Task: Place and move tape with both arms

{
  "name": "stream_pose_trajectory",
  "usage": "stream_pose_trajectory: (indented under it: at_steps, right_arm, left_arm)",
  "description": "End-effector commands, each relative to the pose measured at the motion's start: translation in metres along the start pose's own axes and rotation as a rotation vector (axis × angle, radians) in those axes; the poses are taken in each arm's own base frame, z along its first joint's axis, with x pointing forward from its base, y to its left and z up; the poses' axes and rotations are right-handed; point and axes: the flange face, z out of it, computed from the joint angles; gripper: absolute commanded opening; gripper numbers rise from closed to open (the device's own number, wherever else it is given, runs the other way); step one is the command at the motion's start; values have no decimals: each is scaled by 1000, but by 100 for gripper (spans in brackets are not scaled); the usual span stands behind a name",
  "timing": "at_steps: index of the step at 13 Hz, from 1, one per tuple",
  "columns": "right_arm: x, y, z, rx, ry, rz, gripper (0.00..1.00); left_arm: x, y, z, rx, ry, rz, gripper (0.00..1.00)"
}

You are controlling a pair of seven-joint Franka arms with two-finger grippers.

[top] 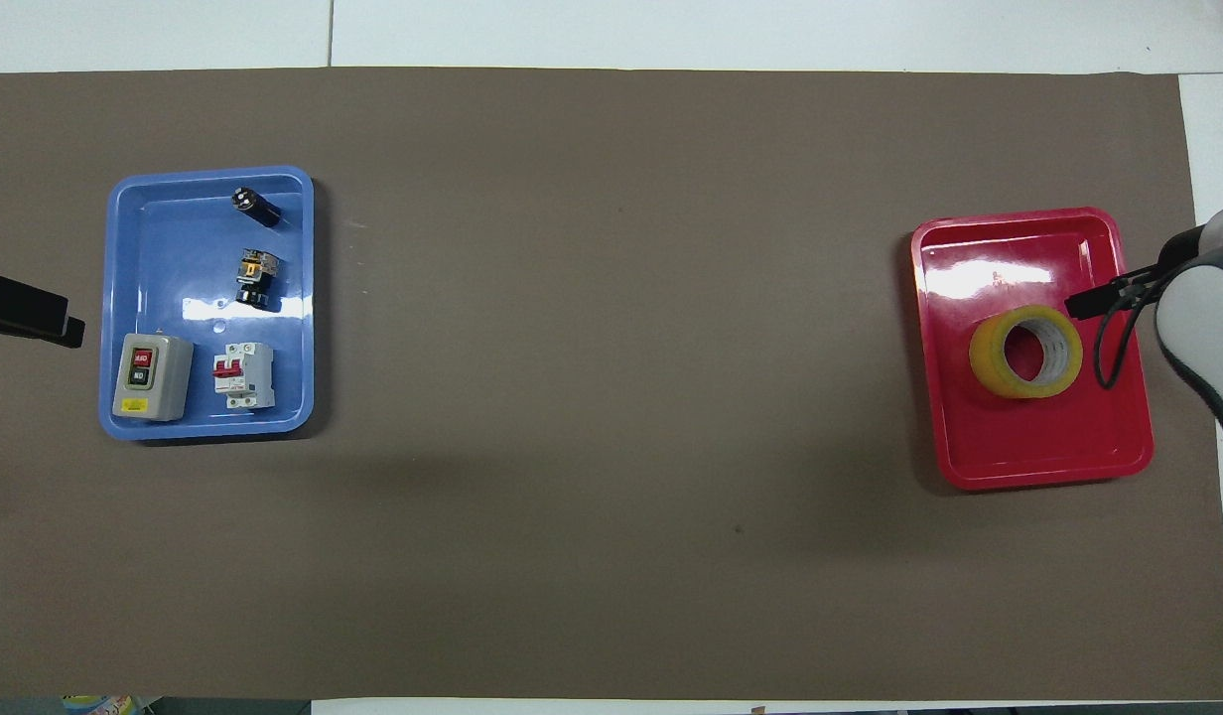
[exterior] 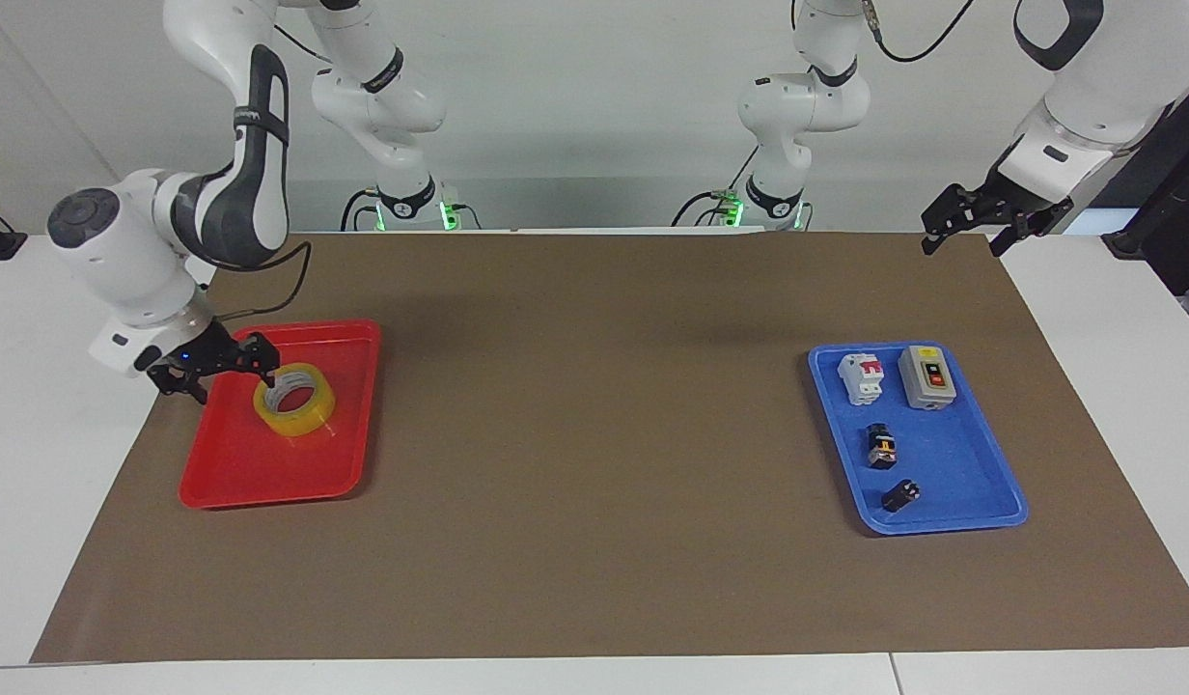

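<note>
Open-fingered and holding nothing, the right gripper (exterior: 223, 372) hangs over the red tray (exterior: 233, 478) just beside the tape (exterior: 294, 399), which lies flat inside it. At the table's other end, the left gripper (exterior: 971, 224), fingers spread, waits above the mat near the blue tray (exterior: 952, 454).

Your tape (top: 1025, 352) lies flat in the red tray (top: 1043, 452), core up. Right gripper (top: 1093, 300) sits over the tray's edge just beside the roll (contact unclear). Left gripper (top: 26, 310) waits beside the blue tray (top: 165, 288).
</note>
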Motion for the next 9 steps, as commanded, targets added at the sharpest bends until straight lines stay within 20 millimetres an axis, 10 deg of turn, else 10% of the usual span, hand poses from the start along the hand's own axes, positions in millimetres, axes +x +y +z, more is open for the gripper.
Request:
stream_pose_trajectory:
  at_steps: [1,5,9]
  right_arm:
    - [9,-2,-77,16,-15,61,100]
    - [-21,-30,-143,26,-37,44,100]
    - [-64,-36,-147,72,-148,109,100]
  left_arm:
    - [-6,0,-2,-17,9,12,100]
    - [-6,0,-2,-16,9,12,100]
    - [-6,0,-2,-16,9,12,100]
